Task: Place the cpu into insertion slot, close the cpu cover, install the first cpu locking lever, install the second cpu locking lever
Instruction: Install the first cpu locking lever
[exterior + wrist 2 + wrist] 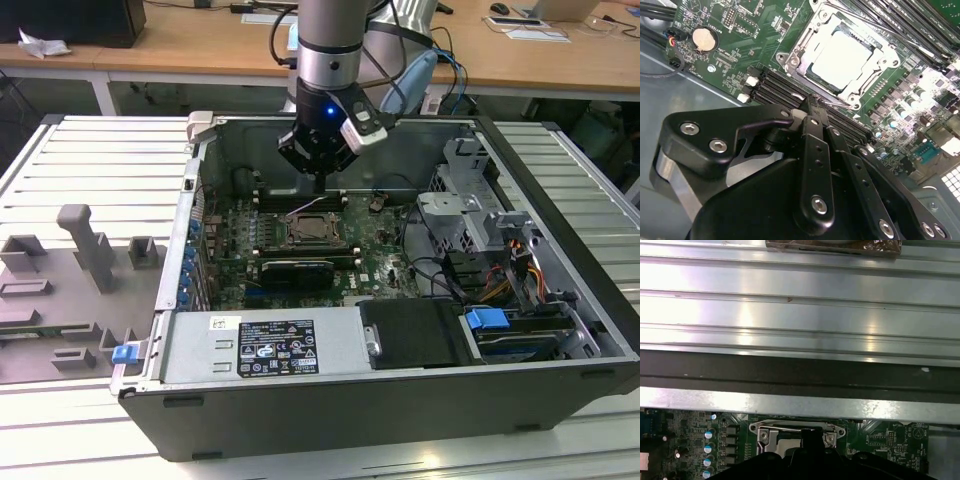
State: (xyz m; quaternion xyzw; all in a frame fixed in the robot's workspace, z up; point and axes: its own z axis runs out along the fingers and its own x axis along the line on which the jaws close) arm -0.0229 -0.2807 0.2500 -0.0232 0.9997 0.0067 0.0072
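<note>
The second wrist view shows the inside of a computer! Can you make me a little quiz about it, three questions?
1. True or false: the cpu already lies in the insertion slot.
2. Which is right? A: the cpu cover is down around the cpu. B: the cover stands straight up. C: the cover lies outside the computer case.
3. Fill in: the gripper hangs over the green ______.

Key
1. True: its pale face fills the socket.
2. A.
3. Motherboard; its tip is beside the socket, over the black memory slots.
</note>
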